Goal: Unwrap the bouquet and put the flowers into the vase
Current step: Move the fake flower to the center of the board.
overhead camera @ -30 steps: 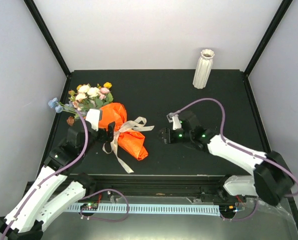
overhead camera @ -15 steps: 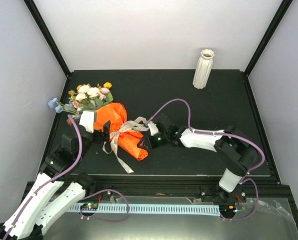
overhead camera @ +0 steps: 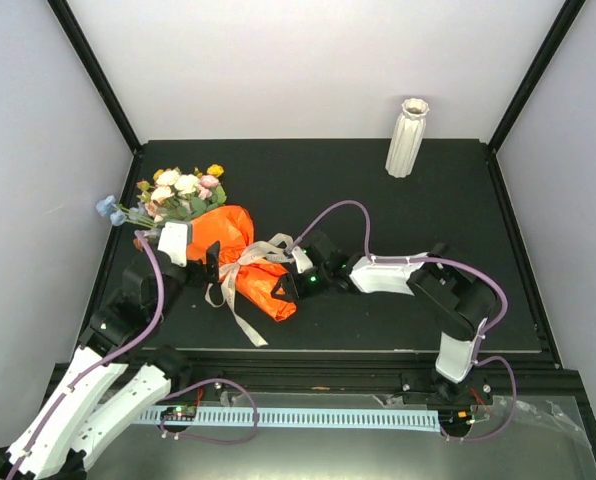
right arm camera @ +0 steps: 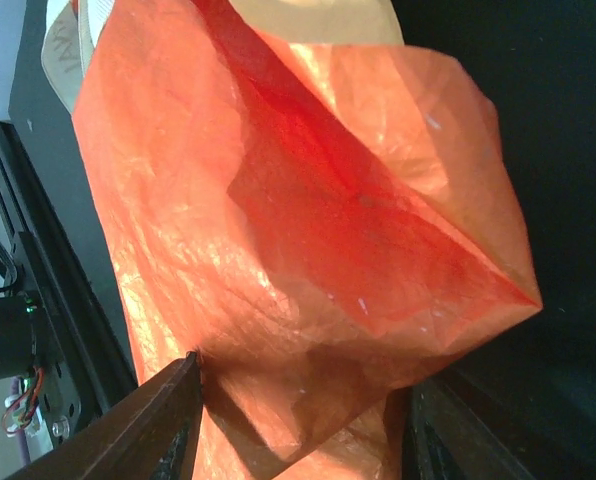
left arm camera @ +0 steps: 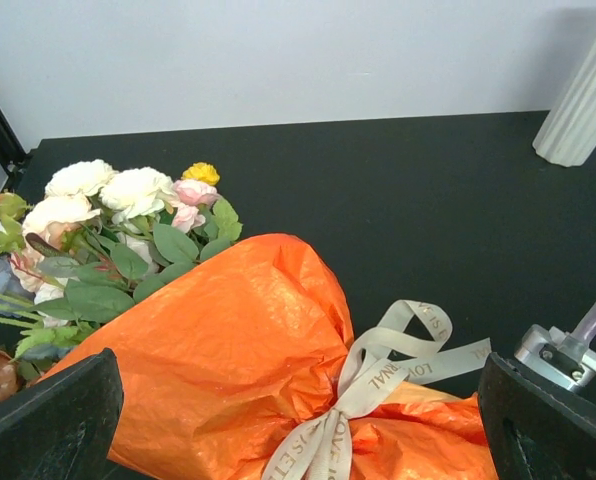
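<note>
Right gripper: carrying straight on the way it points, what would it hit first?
The bouquet: its orange paper fills the right wrist view just ahead of the right gripper. Depth is unclear, but it looks nearly there.

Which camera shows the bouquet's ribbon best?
The left wrist view: the ribbon is close, its knot, loops and lettering clear. The top view shows it whole but small. The right wrist view catches only cream edges past the orange paper.

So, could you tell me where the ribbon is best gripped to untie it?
Probably grip the ribbon by its long loose tail, from above on the near side: it lies flat on the table, clear of the orange paper.
</note>
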Controlling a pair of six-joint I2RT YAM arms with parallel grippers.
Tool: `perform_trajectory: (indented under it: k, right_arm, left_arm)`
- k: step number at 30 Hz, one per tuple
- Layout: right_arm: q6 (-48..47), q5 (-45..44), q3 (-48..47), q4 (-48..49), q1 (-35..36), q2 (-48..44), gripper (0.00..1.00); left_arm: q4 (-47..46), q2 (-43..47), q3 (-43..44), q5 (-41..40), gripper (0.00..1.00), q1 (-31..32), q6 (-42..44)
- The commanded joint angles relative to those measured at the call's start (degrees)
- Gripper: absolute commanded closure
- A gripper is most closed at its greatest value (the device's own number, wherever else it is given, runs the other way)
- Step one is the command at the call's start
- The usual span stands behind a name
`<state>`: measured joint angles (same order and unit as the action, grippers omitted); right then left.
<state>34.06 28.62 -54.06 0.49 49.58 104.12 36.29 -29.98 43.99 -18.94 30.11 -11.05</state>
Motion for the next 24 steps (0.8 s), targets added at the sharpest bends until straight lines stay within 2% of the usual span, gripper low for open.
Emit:
perform_trajectory:
  k: [1,8,17,24]
  right_arm:
    - [0.19,-0.50,0.20,2.58,0.06,0.71,0.44]
    - [0.65,1.16,1.79,5.95,-0.02,0.84,0.60]
    - [0.30,-0.87,2.80,6.40,-0.36,-1.02,0.97]
    - [0.64,-5.20,7.35,6.95,-2.23,-6.46,0.99]
  left_arm:
    - [-1.55,0.46,-0.04,-0.88,0.01,0.15,0.95]
    - [-1.68,0.44,-0.13,-0.75,0.01,0.13,1.03]
    - [-1.97,-0.42,-1.52,1.45,0.03,0.12,-2.64]
    - [0.70,-5.77,-0.28,11.37,0.07,0.12,-13.28]
